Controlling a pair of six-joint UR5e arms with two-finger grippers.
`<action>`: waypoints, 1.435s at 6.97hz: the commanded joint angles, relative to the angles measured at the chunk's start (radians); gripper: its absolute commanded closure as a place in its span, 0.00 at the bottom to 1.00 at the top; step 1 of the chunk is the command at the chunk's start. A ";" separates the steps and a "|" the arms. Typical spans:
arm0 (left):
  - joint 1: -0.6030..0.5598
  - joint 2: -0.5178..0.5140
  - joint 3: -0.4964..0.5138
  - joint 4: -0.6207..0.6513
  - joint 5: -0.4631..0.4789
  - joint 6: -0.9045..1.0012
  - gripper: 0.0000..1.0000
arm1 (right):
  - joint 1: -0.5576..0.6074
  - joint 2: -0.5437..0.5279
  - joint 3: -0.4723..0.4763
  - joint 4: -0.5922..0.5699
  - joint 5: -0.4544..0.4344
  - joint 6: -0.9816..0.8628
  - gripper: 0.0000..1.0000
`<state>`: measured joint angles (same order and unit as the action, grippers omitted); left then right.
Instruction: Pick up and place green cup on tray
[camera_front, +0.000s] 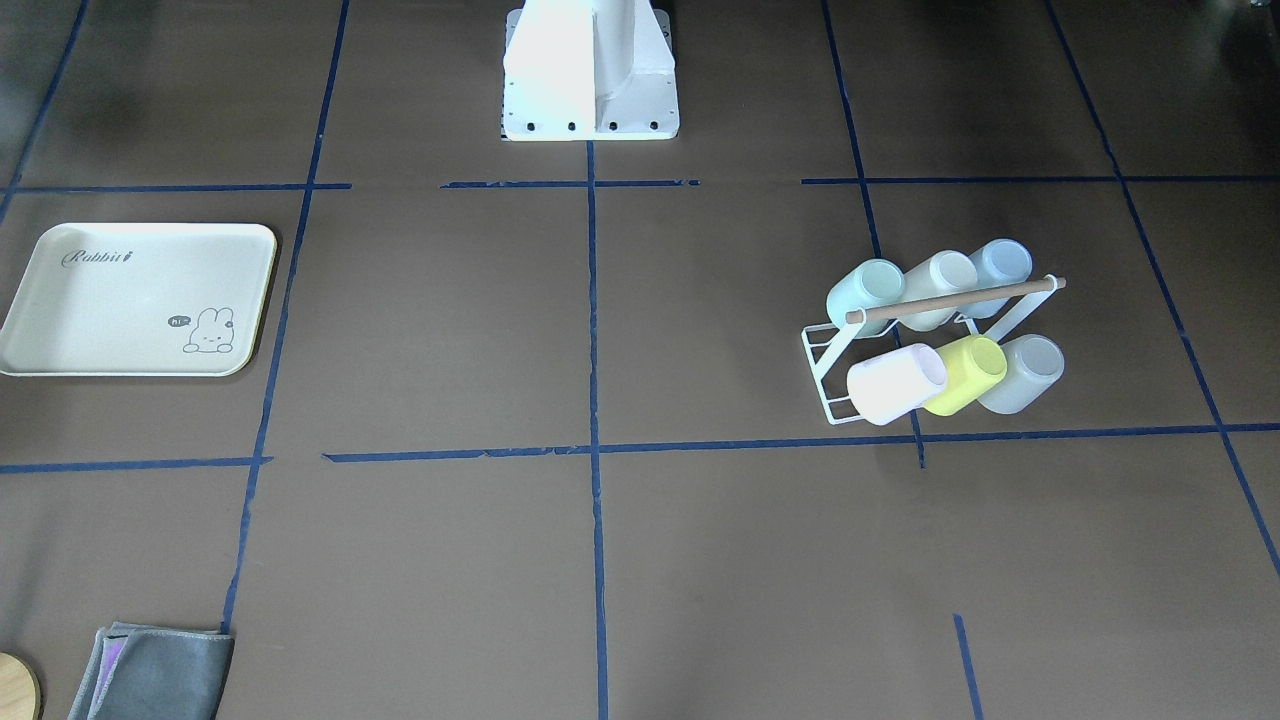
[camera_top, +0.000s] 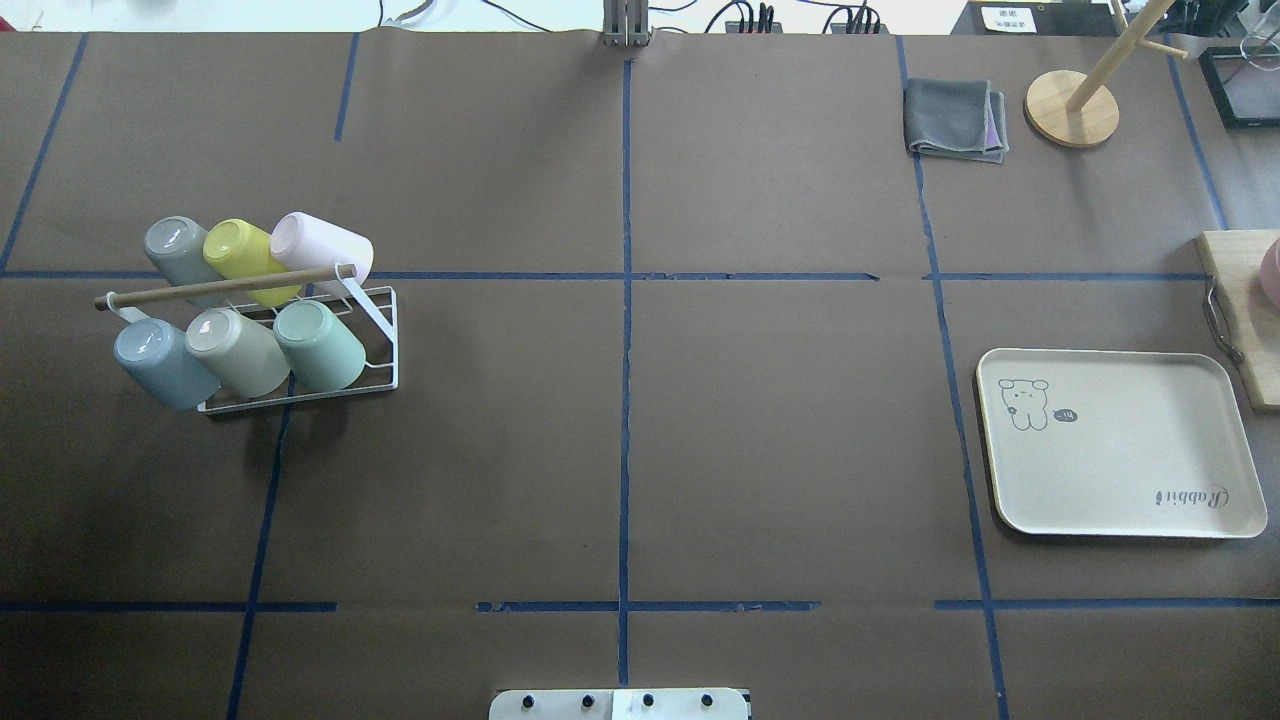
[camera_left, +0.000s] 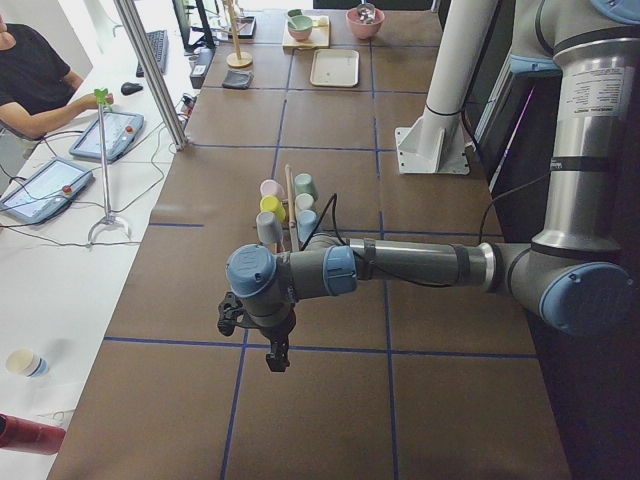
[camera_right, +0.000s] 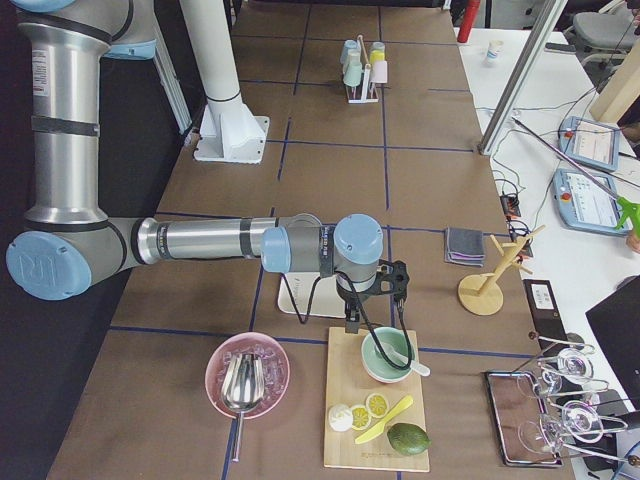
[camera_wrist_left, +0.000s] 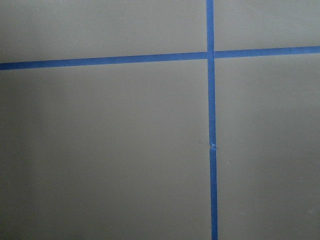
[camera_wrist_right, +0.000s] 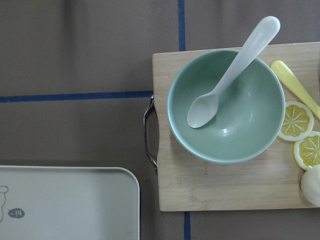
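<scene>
On the counter (camera_top: 780, 430) we see the green cup (camera_top: 322, 348) racked left, the tray (camera_top: 1120, 470) far right. Both the left tool (camera_left: 275, 355) and the right tool (camera_right: 350, 322) are open.

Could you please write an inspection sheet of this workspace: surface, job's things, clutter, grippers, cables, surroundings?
Surface: brown paper-covered table, blue tape grid.
Job's things: pale mint-green plastic cup tilted on white wire rack among five other cups; cream rectangular tray bare.
Clutter: grey folded cloth; wooden peg stand; wooden board with green bowl.
Grippers: left gripper, right gripper, in side views only; both open.
Cables: black cable on left arm.
Surroundings: seated operator at side desk.
</scene>
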<state>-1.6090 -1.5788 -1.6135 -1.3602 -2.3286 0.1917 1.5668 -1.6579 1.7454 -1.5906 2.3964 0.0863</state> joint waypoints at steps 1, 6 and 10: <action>0.000 0.000 -0.014 0.000 0.000 -0.006 0.00 | -0.065 -0.043 0.006 0.128 -0.002 0.131 0.00; 0.000 0.002 -0.026 0.001 0.000 -0.008 0.00 | -0.283 -0.154 -0.015 0.443 -0.071 0.444 0.00; 0.001 0.002 -0.028 0.001 -0.008 -0.009 0.00 | -0.454 -0.175 -0.152 0.802 -0.163 0.728 0.00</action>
<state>-1.6082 -1.5760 -1.6403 -1.3598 -2.3358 0.1826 1.1724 -1.8315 1.6243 -0.8782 2.2721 0.7320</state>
